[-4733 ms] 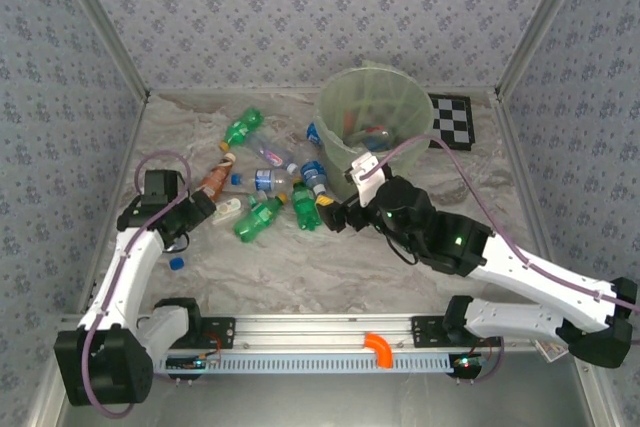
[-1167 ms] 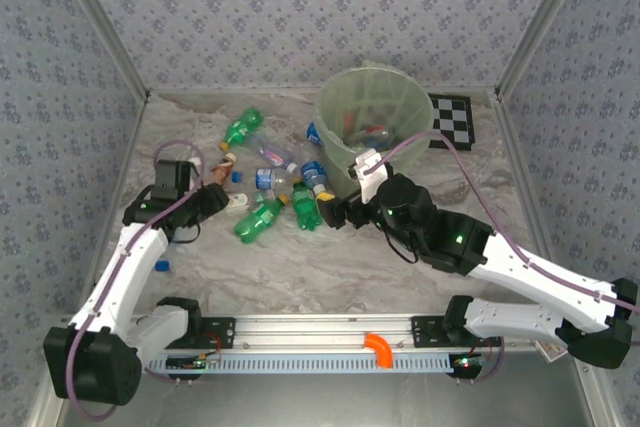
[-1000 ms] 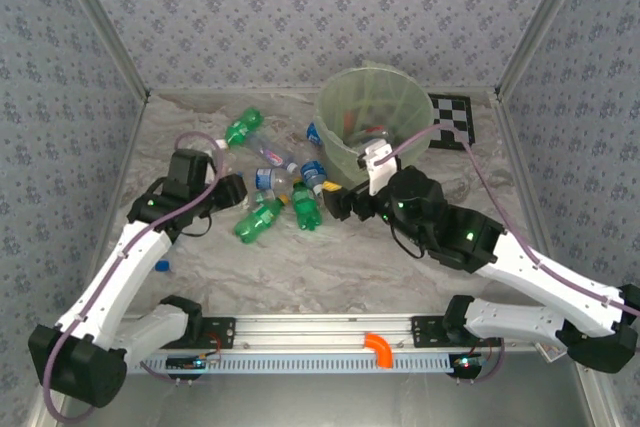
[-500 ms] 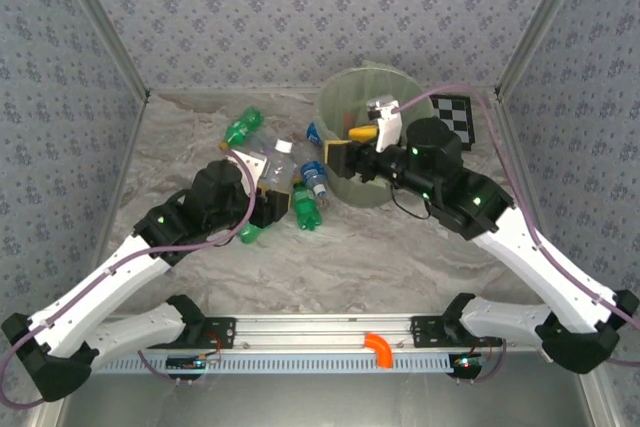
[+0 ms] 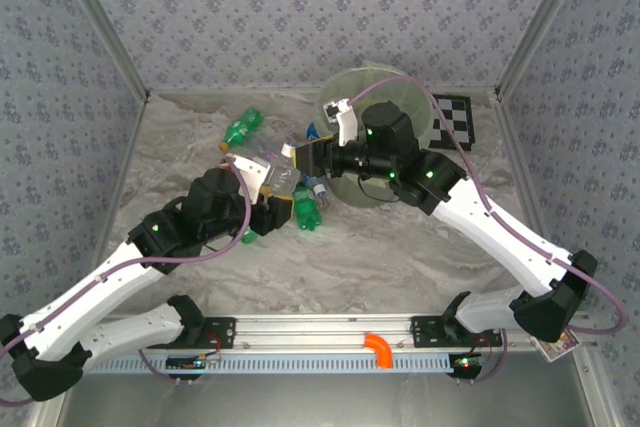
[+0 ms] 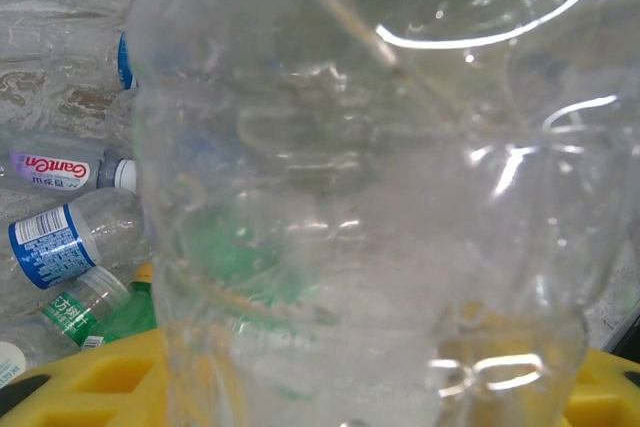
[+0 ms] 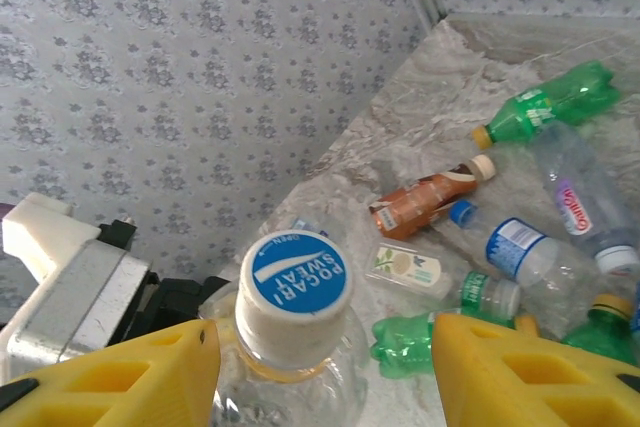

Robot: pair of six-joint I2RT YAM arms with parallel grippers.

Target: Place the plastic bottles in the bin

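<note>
One clear bottle (image 6: pixel 360 197) hangs left of the bin (image 5: pixel 405 82), clamped by its body in your left gripper (image 6: pixel 350 372). Your right gripper (image 7: pixel 325 347) straddles the blue cap (image 7: pixel 293 272), fingers (image 7: pixel 110 372) apart (a gap shows beside the cap). It's likely light, thin-walled, slippery: pinch the stiff neck below the cap.

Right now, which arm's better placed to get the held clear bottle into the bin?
Likely right: the right gripper straddles the clear bottle at its cap, jaws not closed, its arm over the bin. The left gripper holds the bottle farther back.
</note>
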